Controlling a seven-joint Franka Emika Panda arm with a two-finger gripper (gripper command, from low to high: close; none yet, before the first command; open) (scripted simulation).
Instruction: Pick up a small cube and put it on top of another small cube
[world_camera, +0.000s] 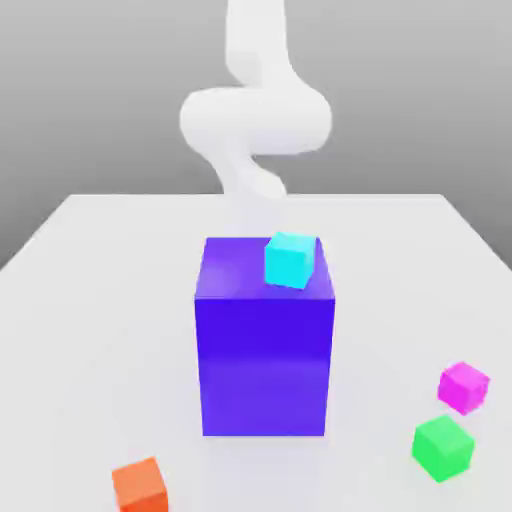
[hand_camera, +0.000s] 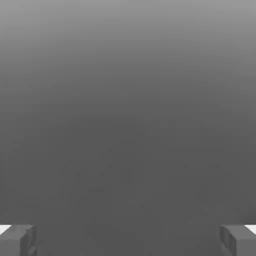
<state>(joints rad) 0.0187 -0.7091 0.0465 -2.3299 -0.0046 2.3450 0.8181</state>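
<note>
Since our gripper (hand_camera: 128, 240) has its grey fingertips (hand_camera: 17, 240) spread wide on nothing, we'd pick a target first. The small cyan cube (world_camera: 290, 260) sits at about 2 o'clock on the tall purple block (world_camera: 264, 340), so we'd drop straight down, squaring the jaws to its tilted faces before closing.

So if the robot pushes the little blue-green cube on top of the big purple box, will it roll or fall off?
The cyan cube probably won't roll: its faces look flat and its edges sharp, so it should slide. It sits near an edge of the purple block, toward the exterior view's right, so a push that way could well tip it off. It looks solid and stiff, likely easy for the open tool to pinch.
</note>
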